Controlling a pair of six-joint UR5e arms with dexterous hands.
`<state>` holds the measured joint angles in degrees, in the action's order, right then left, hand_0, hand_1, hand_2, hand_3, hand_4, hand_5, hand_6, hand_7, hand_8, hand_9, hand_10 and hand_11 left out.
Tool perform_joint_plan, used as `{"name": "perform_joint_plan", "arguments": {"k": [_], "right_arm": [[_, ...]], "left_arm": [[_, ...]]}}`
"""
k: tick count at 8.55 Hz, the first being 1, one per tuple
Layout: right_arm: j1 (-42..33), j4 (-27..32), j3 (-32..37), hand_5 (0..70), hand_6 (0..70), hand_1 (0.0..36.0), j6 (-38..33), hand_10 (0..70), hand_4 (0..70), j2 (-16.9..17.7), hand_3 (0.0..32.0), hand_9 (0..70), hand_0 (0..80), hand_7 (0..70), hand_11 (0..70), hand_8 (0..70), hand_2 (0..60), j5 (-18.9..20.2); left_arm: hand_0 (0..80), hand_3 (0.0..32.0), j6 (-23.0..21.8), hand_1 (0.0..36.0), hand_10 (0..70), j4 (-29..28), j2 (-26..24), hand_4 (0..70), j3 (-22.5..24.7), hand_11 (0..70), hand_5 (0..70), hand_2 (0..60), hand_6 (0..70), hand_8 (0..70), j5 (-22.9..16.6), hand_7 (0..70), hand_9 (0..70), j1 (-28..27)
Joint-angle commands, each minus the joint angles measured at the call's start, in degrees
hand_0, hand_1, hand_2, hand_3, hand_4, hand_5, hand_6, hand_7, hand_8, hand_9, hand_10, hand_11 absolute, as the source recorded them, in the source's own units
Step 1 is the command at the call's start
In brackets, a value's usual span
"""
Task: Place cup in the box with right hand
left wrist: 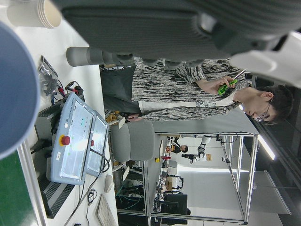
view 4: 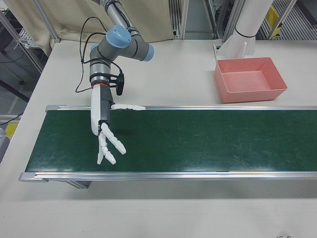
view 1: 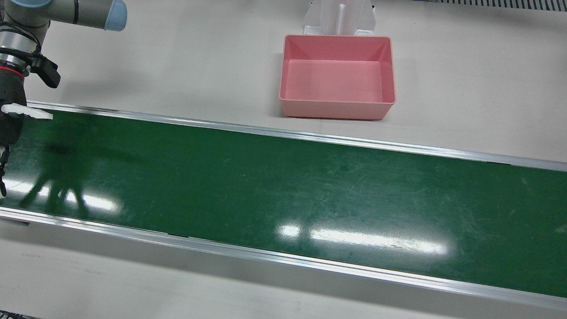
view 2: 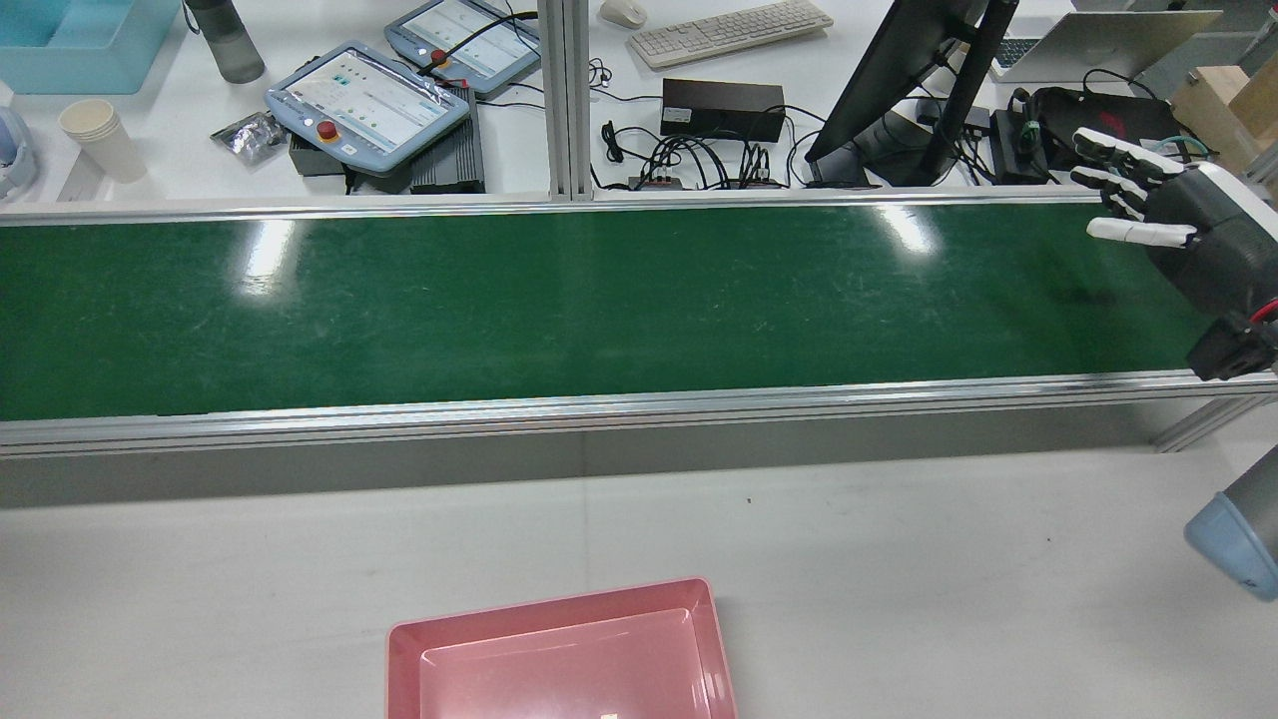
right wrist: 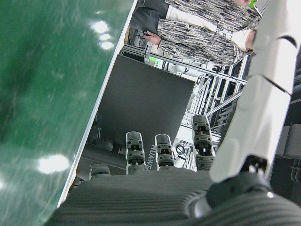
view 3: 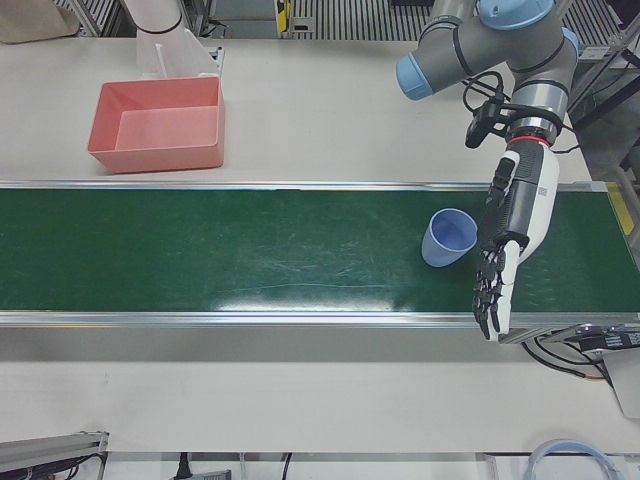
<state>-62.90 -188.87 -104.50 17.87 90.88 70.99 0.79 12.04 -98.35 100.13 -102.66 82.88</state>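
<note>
A light blue cup (view 3: 449,238) stands upright on the green belt (view 3: 250,250), its mouth facing up and toward the camera; its side fills the left edge of the left hand view (left wrist: 14,89). My left hand (view 3: 510,240) is open with fingers stretched, right beside the cup; I cannot tell if they touch. My right hand (view 4: 105,133) is open and empty above the other end of the belt, and also shows in the rear view (view 2: 1178,225) and front view (view 1: 11,119). The pink box (view 1: 336,110) is empty and stands on the white table behind the belt.
The belt (view 1: 283,186) has raised aluminium rails along both sides. A white pedestal (view 1: 339,17) stands just behind the box. Beyond the belt a desk holds teach pendants (view 2: 369,100), a monitor (view 2: 899,80), cables and paper cups (view 2: 100,135).
</note>
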Motion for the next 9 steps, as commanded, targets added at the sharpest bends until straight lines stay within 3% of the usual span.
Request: {"name": "perform_joint_plan", "arguments": {"k": [1, 3, 4, 6, 7, 9], "right_arm": [[1.46, -0.01, -0.18, 7.2, 4.1, 18.7, 0.14, 0.0, 0.0, -0.62, 16.4, 16.2, 49.3, 20.5, 1.0, 12.2, 9.2, 0.02], [1.29, -0.10, -0.18, 7.2, 4.2, 18.8, 0.06, 0.0, 0.0, -0.53, 17.4, 16.8, 49.8, 22.0, 0.8, 12.3, 8.6, -0.15], [1.29, -0.10, -0.09, 6.7, 4.8, 17.8, -0.12, 0.0, 0.0, -0.44, 13.0, 17.4, 49.2, 23.8, 0.8, 12.4, 8.2, -0.15], [1.55, -0.10, -0.09, 6.3, 6.5, 16.9, -0.12, 0.0, 0.0, -0.44, 0.2, 18.9, 48.6, 26.6, 0.7, 12.9, 9.0, -0.15], [1.56, -0.10, -0.09, 6.0, 6.3, 15.3, -0.12, 0.0, 0.0, -0.44, 0.2, 17.9, 47.3, 25.3, 1.0, 12.5, 8.3, -0.15], [1.64, -0.10, -0.18, 6.0, 5.2, 14.0, -0.12, 0.0, 0.0, -0.44, 7.2, 16.9, 46.9, 22.5, 1.0, 11.8, 4.4, -0.15]], "left_arm": [[0.0, 0.0, 0.00, 0.0, 0.0, 0.00, 0.00, 0.0, 0.07, 0.0, 0.0, 0.0, 0.0, 0.0, 0.00, 0.0, 0.0, 0.00], [0.0, 0.0, 0.00, 0.0, 0.0, 0.00, 0.00, 0.0, 0.07, 0.0, 0.0, 0.0, 0.0, 0.0, 0.00, 0.0, 0.0, 0.00], [0.0, 0.0, 0.00, 0.0, 0.0, 0.00, 0.00, 0.0, 0.07, 0.0, 0.0, 0.0, 0.0, 0.0, 0.00, 0.0, 0.0, 0.00], [0.0, 0.0, 0.00, 0.0, 0.0, 0.00, 0.00, 0.0, -0.02, 0.0, 0.0, 0.0, 0.0, 0.0, 0.00, 0.0, 0.0, 0.00], [0.0, 0.0, 0.00, 0.0, 0.0, 0.00, 0.00, 0.0, -0.02, 0.0, 0.0, 0.0, 0.0, 0.0, 0.00, 0.0, 0.0, 0.00], [0.0, 0.0, 0.00, 0.0, 0.0, 0.00, 0.00, 0.0, 0.07, 0.0, 0.0, 0.0, 0.0, 0.0, 0.00, 0.0, 0.0, 0.00]]}}
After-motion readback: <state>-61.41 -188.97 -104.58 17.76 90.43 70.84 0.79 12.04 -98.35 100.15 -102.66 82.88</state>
